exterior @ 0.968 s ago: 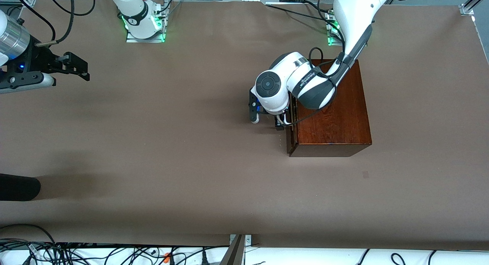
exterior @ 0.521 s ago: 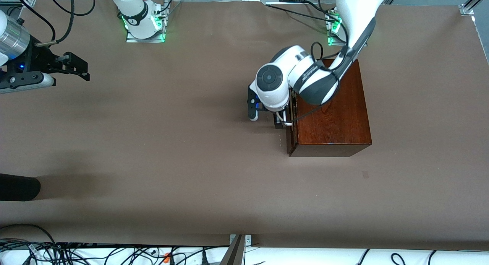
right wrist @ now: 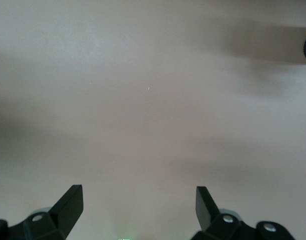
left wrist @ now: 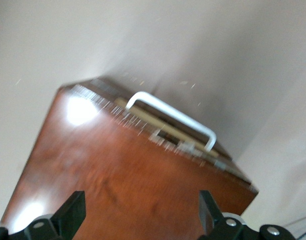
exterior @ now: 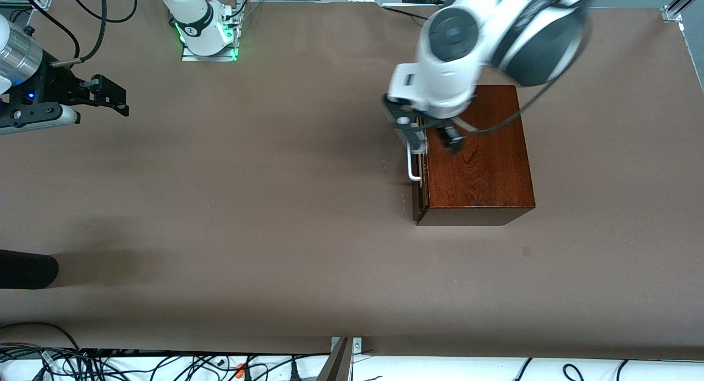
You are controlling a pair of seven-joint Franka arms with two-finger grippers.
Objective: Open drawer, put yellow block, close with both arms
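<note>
The dark reddish-brown wooden box (exterior: 484, 166) stands toward the left arm's end of the table. Its drawer (exterior: 417, 197) sticks out only a sliver, and its white bar handle (exterior: 411, 164) faces the right arm's end. My left gripper (exterior: 433, 139) is open and empty, up in the air over the box's top edge above the handle. The left wrist view shows the box top (left wrist: 118, 175), the handle (left wrist: 172, 116) and a thin pale strip of drawer (left wrist: 157, 129) between open fingers (left wrist: 73, 212). My right gripper (exterior: 107, 95) is open and waits over bare table. The yellow block is out of view.
A black rounded object (exterior: 25, 268) pokes in at the table's edge at the right arm's end, nearer the front camera. The right wrist view shows bare brown table (right wrist: 153, 100) and open fingertips (right wrist: 70, 202). Cables lie along the table's near edge.
My left gripper has left the drawer handle and risen up over the box's top edge. The drawer stays almost shut. The right arm has not moved.
</note>
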